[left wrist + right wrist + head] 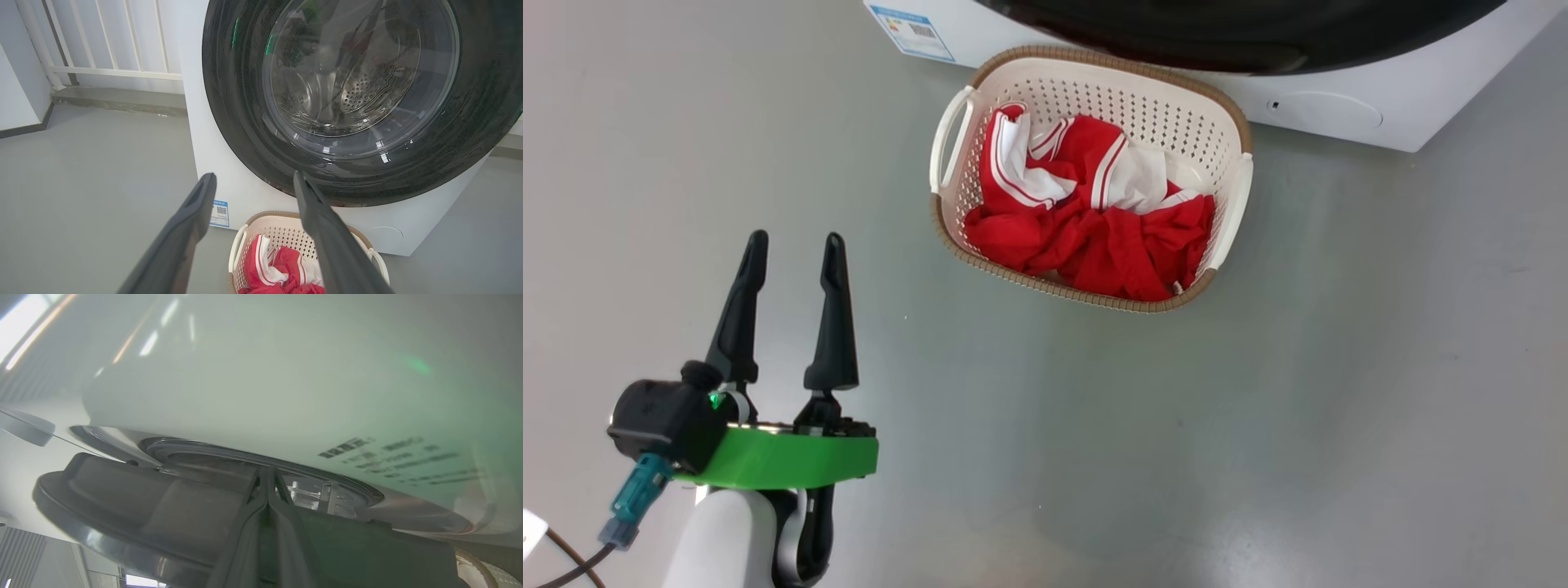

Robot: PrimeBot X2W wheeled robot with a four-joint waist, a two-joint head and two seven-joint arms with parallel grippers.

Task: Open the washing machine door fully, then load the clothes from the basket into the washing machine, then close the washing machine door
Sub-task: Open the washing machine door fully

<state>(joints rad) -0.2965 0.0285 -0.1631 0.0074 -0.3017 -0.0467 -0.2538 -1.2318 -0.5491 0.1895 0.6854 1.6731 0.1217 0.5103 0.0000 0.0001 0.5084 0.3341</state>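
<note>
From the head: left hand point(788, 253) spread and empty, kept free for the clothes point(1094, 220). These lie in the basket point(1111, 102) ahead and to its right, close before the washer point(1339, 106) for a short carry. From the left wrist: door point(359, 94) just past the fingertips, seemingly not yet swung wide. From the right wrist: right hand point(267, 473) pressed together, tips poked in at the door's edge, likely to lever it open.
</note>
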